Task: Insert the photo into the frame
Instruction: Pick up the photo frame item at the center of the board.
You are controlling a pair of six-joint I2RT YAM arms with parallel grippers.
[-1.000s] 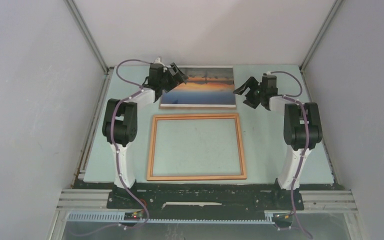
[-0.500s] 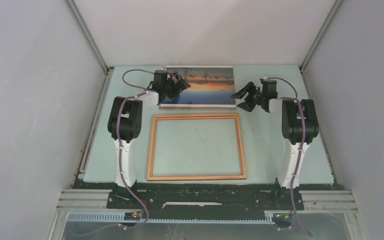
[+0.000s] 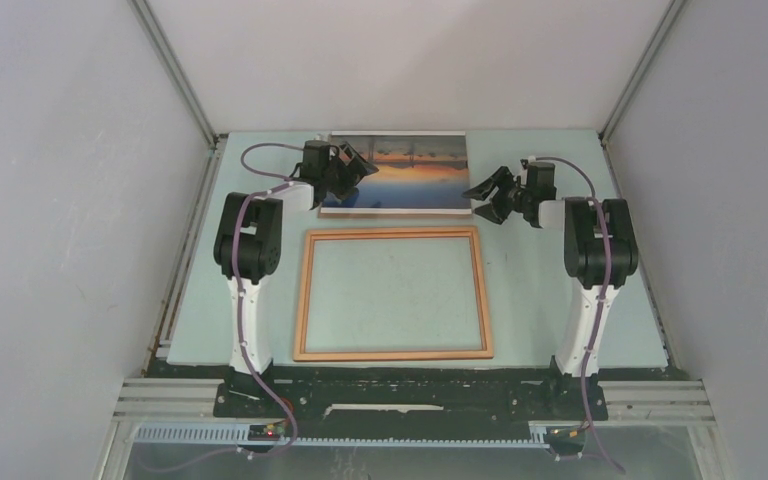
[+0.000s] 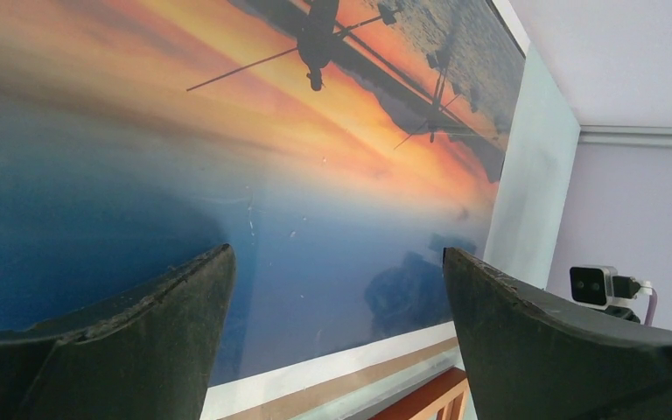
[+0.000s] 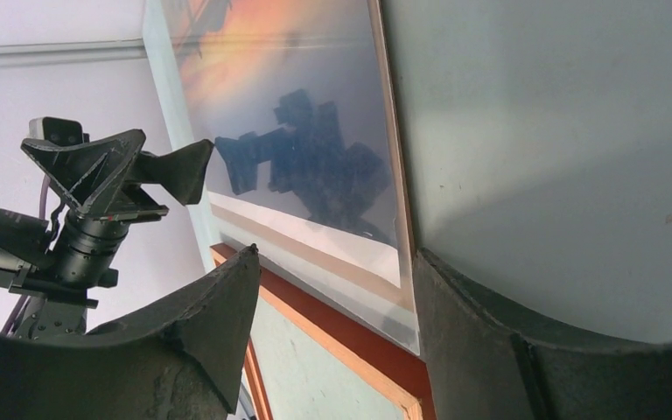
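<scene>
**Photo parked just behind the frame, both grippers open at its ends**

Starting big: pale green desk [image 3: 560, 300], boxed in by white panels [image 3: 400, 60], carrying everything. Next size down, the frame [image 3: 301, 300], lying flat on the near half of the desk. Thin orange wooden rim, nothing but desk green showing through the pane.

Just behind that, close to the far rim but apart by a sliver of desk, the photo [image 3: 415, 175]. Orange sunset over blue water, dark silhouettes, white border, face up and flat toward the far edge of the desk. From the left wrist view, looks to be resting on a brown board [image 4: 385, 374] peeking out under the near white border, with an orange frame corner right beside it.

Now the small stuff. Left gripper [image 3: 363, 163] down low over the photo's left edge, fingers [image 4: 140, 350] spread wide, gripping nothing, blue water and white border visible in the gap. Right gripper [image 3: 476, 202] just beside the photo's near right corner, jaws apart too, holding nothing. From its own wrist view, the photo's right edge lined up in the gap between the fingers [image 5: 210, 332]. Can't tell whether any fingertip actually touches the paper.
</scene>
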